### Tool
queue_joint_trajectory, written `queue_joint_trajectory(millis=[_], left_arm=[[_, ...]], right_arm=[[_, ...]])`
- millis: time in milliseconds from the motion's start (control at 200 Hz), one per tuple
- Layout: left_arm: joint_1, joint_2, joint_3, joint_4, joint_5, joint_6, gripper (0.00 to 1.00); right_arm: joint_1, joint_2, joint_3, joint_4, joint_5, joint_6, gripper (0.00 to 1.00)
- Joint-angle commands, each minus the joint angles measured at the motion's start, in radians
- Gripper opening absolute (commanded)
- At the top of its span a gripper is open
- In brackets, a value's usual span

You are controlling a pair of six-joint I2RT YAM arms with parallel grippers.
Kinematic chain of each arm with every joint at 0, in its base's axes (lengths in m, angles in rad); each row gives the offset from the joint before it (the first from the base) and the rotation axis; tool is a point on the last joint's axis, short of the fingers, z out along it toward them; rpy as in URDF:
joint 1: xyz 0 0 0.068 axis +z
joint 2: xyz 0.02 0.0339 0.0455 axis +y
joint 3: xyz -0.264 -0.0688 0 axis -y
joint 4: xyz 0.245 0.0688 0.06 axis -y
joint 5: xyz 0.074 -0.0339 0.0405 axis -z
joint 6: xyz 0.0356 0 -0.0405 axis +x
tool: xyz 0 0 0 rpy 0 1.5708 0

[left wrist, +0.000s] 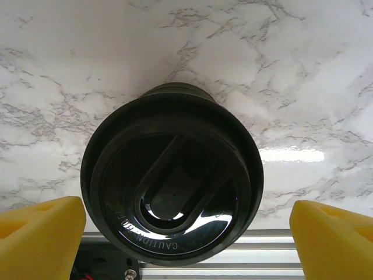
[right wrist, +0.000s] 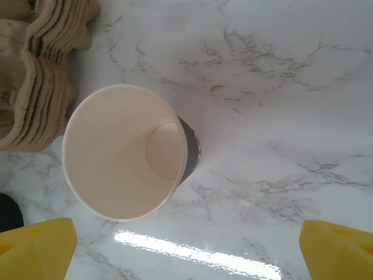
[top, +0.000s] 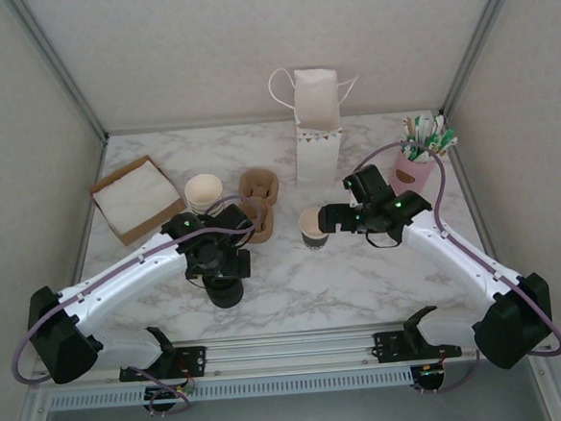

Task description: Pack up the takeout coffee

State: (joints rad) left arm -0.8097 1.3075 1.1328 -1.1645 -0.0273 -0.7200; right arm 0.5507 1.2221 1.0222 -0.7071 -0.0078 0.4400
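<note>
Left wrist, left fingers (left wrist: 41, 233) wide by lid stack (left wrist: 172, 181) (right fingers (right wrist: 38, 248) wide by cup (right wrist: 116, 157))

Glossy black plastic lid (left wrist: 175, 192); matt, seemingly paper cup (right wrist: 116, 157); polished marble-look table (left wrist: 291, 70).

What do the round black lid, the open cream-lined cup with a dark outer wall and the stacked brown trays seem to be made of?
Round black lid: plastic by its look, glossy, with sharp reflections and raised moulded lettering. Open cream-lined cup: likely paper, matte cream inside, thin rim, dark outer wall. Stacked brown trays: probably moulded pulp, rough and matte, with ragged layered edges.
</note>
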Motion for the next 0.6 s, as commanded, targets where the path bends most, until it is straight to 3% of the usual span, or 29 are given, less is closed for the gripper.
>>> queue_joint_trajectory(millis=[0,596], left_arm=[[0.010,0.006,0.017,-0.036,-0.036,0.022,0.90],[0.040,0.008,-0.048,0.001,0.015,0.063,0.85]], right_arm=[[0.005,-0.026,-0.020,0.036,-0.065,-0.018,0.99],[0.006,-0.009,-0.028,0.052,-0.108,-0.015,0.97]])
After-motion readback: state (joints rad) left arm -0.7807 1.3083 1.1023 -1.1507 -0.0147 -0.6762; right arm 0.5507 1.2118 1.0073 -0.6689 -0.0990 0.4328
